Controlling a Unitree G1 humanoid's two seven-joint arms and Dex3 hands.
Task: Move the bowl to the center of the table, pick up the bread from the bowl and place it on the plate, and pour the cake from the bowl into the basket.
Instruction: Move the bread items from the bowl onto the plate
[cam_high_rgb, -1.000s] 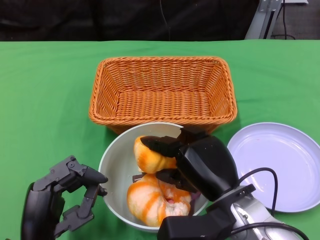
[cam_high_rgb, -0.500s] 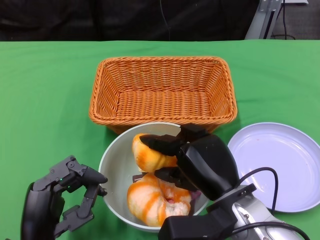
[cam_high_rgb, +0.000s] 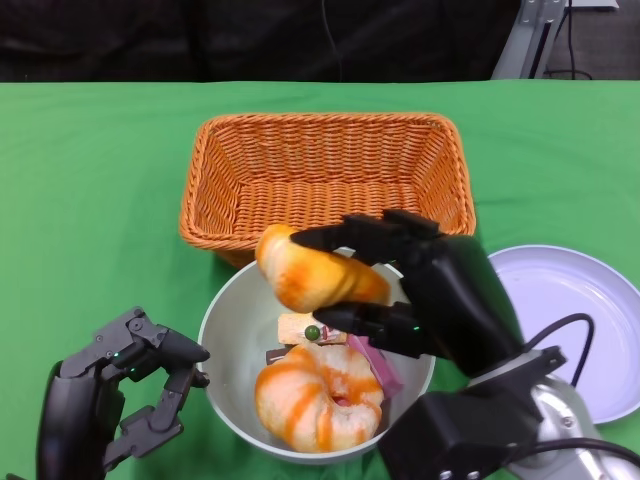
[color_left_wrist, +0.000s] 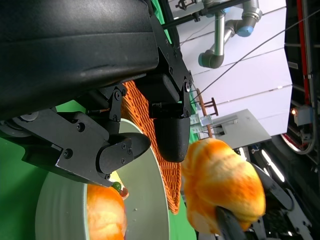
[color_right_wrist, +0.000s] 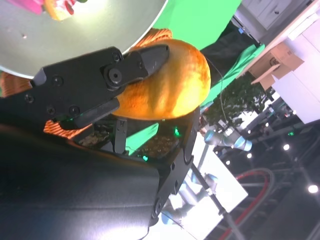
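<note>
In the head view the right hand (cam_high_rgb: 420, 290) is grasping a bread roll (cam_high_rgb: 315, 275) between its fingers, holding it above the far rim of the bowl (cam_high_rgb: 228, 330); the bowl is sitting on the green table (cam_high_rgb: 90, 200), just in front of the wicker basket (cam_high_rgb: 325, 175); inside the bowl a second glazed bread (cam_high_rgb: 315, 395) and a small piece of cake (cam_high_rgb: 305, 330) are lying, the cake partly hidden under the lifted roll; the white plate (cam_high_rgb: 570, 310) is waiting to the right of the bowl, with nothing on it. The left hand (cam_high_rgb: 120, 400) is hovering just beside the near-left of the bowl, fingers curled but apart and holding nothing.

In the right wrist view the right hand's fingers (color_right_wrist: 100, 75) are clamping the roll (color_right_wrist: 167, 82) from both sides, and the bowl's pale inside (color_right_wrist: 85, 25) is showing beyond it.

In the left wrist view the left hand's fingers (color_left_wrist: 170, 130) are spread with nothing between them; the roll (color_left_wrist: 222, 180) is hanging clear of the bowl rim (color_left_wrist: 150, 200), though whether the left hand is touching the bowl is hard to tell here.

The step in hand appears to be the bread transfer; the next move is likely calling for the right hand to carry the roll sideways over the plate, lower it and let go.
</note>
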